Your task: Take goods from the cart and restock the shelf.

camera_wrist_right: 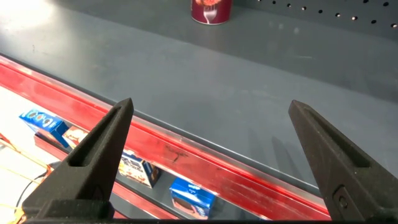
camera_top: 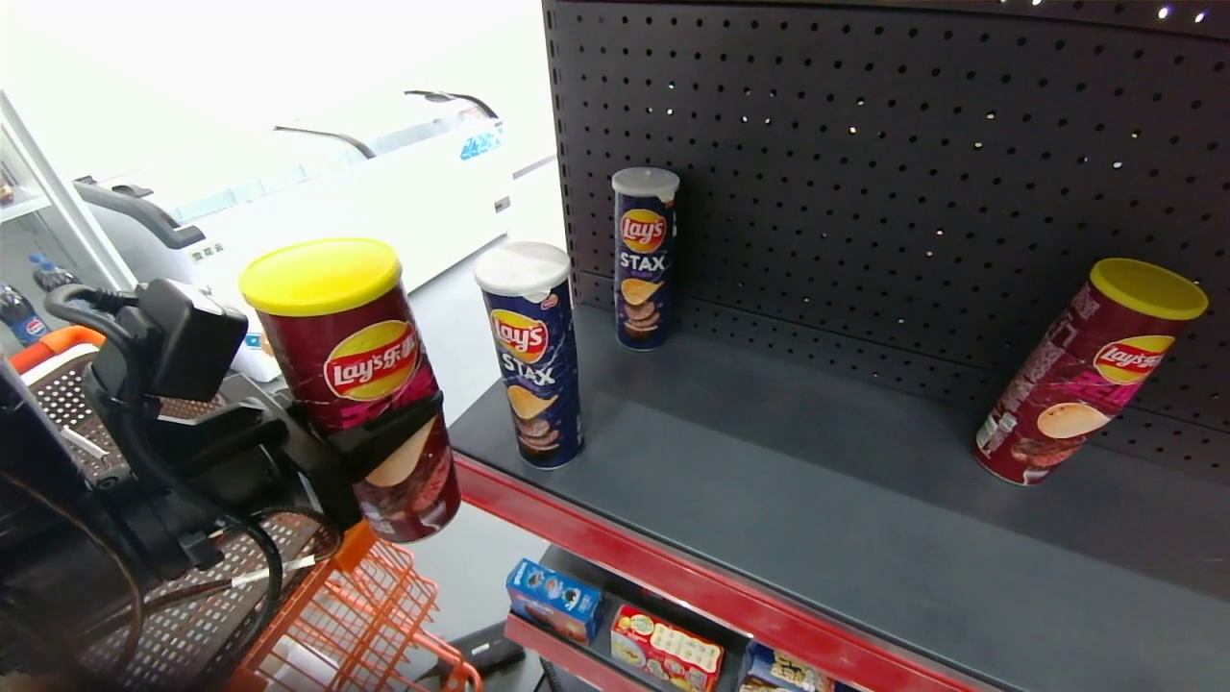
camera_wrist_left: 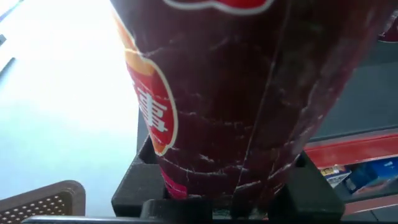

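Left gripper (camera_top: 386, 434) clamps the red chip can (camera_top: 351, 370) beside the shelf (camera_top: 769, 509).

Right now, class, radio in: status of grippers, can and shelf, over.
Left gripper shut on red can, over the cart. Right gripper open, above shelf edge. Two blue cans stand at shelf's left end.

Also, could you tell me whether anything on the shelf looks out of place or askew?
Nothing stands out: both blue cans and the red can stand upright on the shelf; the red can's lean looks like camera perspective.
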Controlling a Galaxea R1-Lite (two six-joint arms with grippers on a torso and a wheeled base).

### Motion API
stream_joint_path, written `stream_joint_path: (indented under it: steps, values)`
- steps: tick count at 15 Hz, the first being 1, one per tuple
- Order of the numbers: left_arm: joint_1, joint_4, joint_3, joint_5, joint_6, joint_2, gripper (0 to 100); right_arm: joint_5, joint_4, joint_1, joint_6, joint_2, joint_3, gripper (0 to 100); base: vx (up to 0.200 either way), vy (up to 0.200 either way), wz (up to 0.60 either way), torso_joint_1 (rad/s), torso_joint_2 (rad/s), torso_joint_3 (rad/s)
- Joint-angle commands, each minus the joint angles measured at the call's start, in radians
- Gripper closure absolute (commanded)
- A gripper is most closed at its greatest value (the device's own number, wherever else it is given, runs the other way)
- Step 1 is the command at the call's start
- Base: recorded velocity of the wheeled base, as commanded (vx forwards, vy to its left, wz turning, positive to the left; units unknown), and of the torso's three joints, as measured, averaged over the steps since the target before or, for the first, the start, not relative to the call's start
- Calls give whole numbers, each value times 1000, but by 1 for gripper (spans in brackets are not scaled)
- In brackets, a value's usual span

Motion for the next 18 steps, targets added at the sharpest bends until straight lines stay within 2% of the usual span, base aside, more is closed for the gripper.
stream_joint_path:
  steps: [1,3,5,9,11,14,16,18]
  values:
    - [-17,-1,8,-1,1,0,100,1,0,0,0,1,0,0,0,0,0,0,0,0]
    - [-65,-4,23,-21,-1,3,100,1,0,0,0,1,0,0,0,0,0,0,0,0]
    - [-83,-3,2,-58,2,15,100,1,0,0,0,1,0,0,0,0,0,0,0,0]
    - [-123,2,-3,-65,2,58,100,1,0,0,0,1,0,0,0,0,0,0,0,0]
    - [-186,10,2,-65,2,58,100,1,0,0,0,1,0,0,0,0,0,0,0,0]
    - [-241,10,-6,-64,2,83,100,5,0,2,-5,1,0,0,0,0,0,0,0,0]
    - [-244,10,-14,-62,2,103,100,7,0,0,-5,1,0,0,0,0,0,0,0,0]
    - [-243,11,-64,-61,-1,132,100,7,0,2,-3,1,0,0,0,0,0,0,0,0]
